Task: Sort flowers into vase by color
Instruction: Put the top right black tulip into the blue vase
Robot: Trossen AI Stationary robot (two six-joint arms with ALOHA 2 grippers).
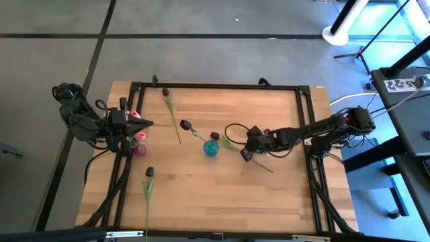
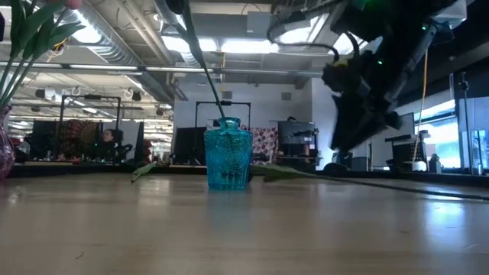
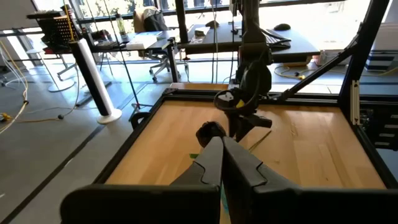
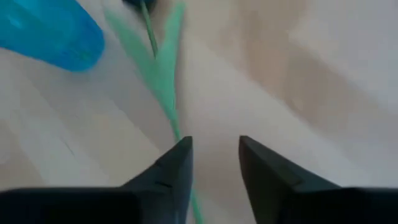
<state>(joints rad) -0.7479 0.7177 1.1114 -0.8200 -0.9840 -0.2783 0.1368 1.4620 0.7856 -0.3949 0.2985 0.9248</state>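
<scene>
Sort looked roughly half done, judging from how things lay. A dark purple glass vase stood at the left edge of the light wooden slatted table and held pink tulips; exact count unreadable, the left arm covered them. A small turquoise ribbed glass vase stood mid-table with one dark maroon tulip leaning out of it, stem inside, bud hanging toward the far left.

Left to do: three dark tulips lay flat on the table. One near the far edge, one near the front left, and one just beside the turquoise vase with its stem running under the right arm.

Right gripper was low over that last stem, just right of the turquoise vase. Its wrist view showed the dark fingers parted, with the thin green stem and leaf passing along one finger, not clamped. Holding nothing as far as I could see. Left gripper was closed on nothing, parked above the purple vase.

Surface: pale wood planks in a black metal frame, with cables along both sides. Room: grey floor with dark seams, a white stand base beyond the far right corner, desks, monitors and bright ceiling lights behind the table in the low view.
</scene>
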